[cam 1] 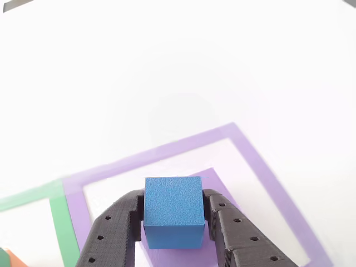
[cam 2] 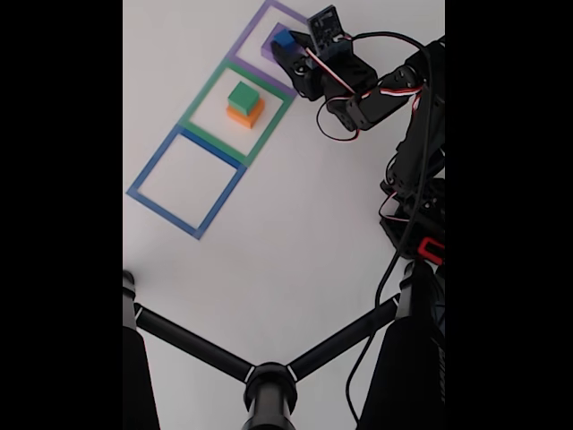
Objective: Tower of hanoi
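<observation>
In the other view my gripper point(cam 1: 173, 201) is shut on the blue cube point(cam 1: 173, 211), one black finger pressed to each side of it. The cube is over the purple block point(cam 1: 214, 179), which lies inside the purple square outline point(cam 1: 256, 167); I cannot tell if cube and block touch. In the fixed view the gripper point(cam 2: 287, 47) holds the blue cube point(cam 2: 283, 38) at the top, over the purple block point(cam 2: 267, 50). The green block point(cam 2: 243, 96) sits on the orange block point(cam 2: 245, 116) inside the green outline point(cam 2: 204, 92).
A blue square outline point(cam 2: 152, 166) lies below the green one with nothing inside it. The arm's body and cables point(cam 2: 416, 179) run down the right side. Black stand legs point(cam 2: 269, 372) cross the bottom of the fixed view. The white table stretches beyond the outlines.
</observation>
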### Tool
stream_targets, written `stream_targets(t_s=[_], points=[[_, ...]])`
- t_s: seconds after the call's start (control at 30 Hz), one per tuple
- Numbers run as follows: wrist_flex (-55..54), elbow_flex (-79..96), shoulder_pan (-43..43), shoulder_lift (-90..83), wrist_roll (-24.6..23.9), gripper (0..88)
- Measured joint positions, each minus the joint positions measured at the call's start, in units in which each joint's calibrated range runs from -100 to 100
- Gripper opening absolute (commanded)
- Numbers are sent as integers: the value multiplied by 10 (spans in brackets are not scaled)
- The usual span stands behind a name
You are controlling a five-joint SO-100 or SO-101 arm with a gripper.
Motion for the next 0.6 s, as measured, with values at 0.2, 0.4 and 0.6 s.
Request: stream_targets(t_s=[0.2, 0.4, 0.6], points=[[160, 2, -9, -146, 0, 36], [442, -10, -16, -354, 0, 32], [757, -114, -56, -500, 0, 32]])
